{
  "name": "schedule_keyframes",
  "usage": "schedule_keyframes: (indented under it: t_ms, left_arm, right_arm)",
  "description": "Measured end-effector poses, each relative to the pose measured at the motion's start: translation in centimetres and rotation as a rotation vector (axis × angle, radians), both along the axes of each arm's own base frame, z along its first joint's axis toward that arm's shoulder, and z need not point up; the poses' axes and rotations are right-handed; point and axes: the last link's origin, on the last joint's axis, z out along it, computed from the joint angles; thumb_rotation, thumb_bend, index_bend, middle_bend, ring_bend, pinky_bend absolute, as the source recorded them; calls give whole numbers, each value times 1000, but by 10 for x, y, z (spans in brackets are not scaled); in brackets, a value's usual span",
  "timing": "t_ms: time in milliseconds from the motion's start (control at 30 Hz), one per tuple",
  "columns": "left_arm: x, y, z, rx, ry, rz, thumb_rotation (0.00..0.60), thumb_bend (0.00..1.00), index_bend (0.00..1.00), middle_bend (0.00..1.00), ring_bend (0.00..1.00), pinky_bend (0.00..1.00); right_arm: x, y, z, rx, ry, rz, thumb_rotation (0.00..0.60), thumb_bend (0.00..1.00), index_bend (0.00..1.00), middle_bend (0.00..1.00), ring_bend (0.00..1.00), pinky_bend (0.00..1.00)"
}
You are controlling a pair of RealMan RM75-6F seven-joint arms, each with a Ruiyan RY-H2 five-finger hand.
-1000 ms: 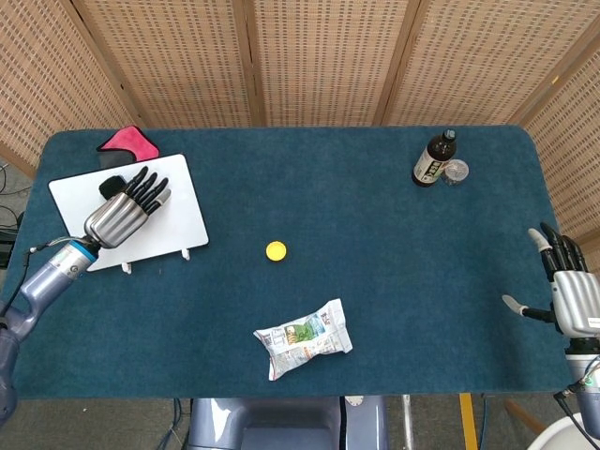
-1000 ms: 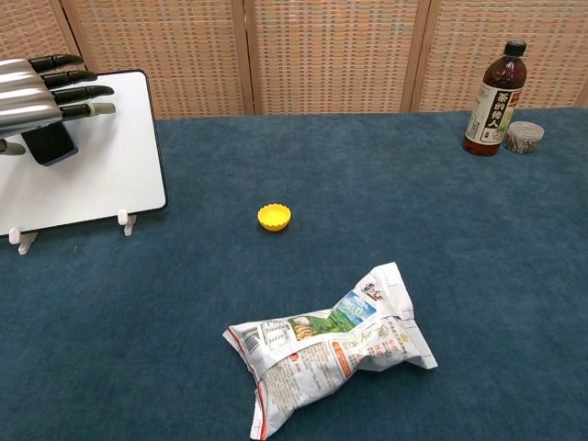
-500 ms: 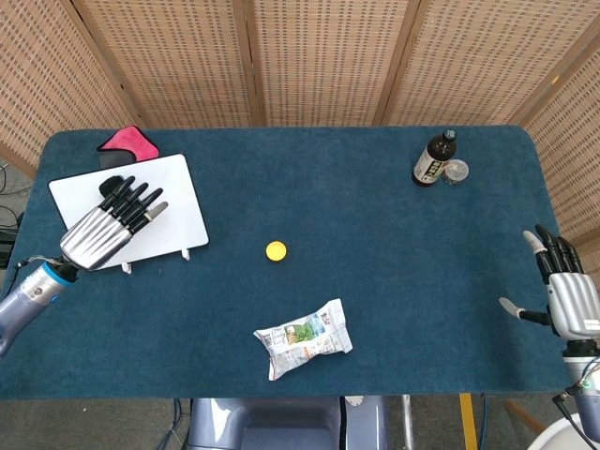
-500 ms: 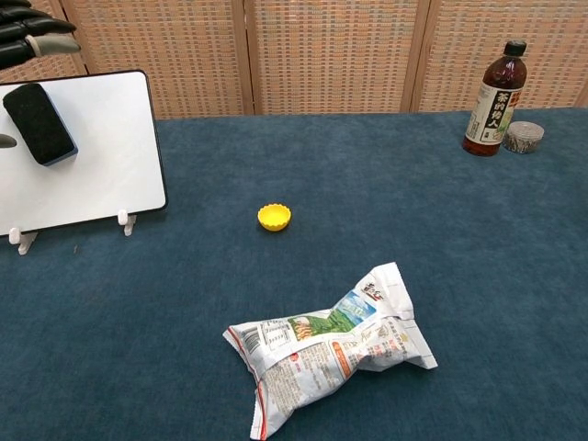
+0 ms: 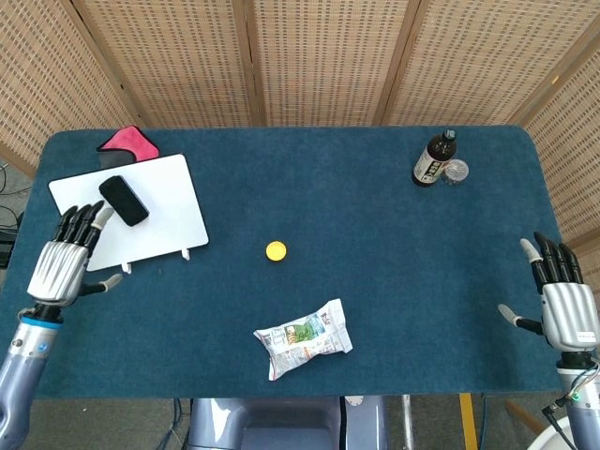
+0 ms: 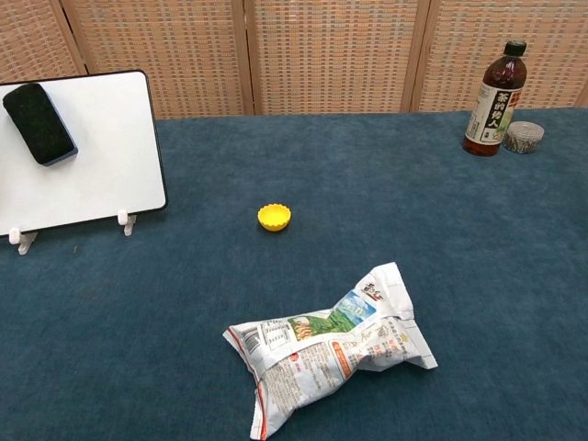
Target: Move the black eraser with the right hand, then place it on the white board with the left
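Black eraser (image 5: 124,201) lay on white board (image 5: 173,220); placement looked done. Left hand (image 5: 64,267) released, empty. Right hand (image 5: 562,305) released, empty, at table edge.

A table (image 5: 394,281) covered in dark blue cloth is seen. Directly on it are set a white board (image 5: 164,220) on small feet, a pink cloth (image 5: 127,141), a yellow cap (image 5: 276,250), a crumpled snack bag (image 5: 303,338), a dark bottle (image 5: 435,159) and a small jar (image 5: 457,172) just beside it.
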Motion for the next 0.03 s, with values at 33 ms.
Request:
schedule_keyframes:
  t_ms: [33]
  left_arm:
    - [-5,-8,0,7,-8,51,600,0,0,0,0,0]
  right_arm:
    - [0,1,0,-1,-2,1,600,0,0,0,0,15]
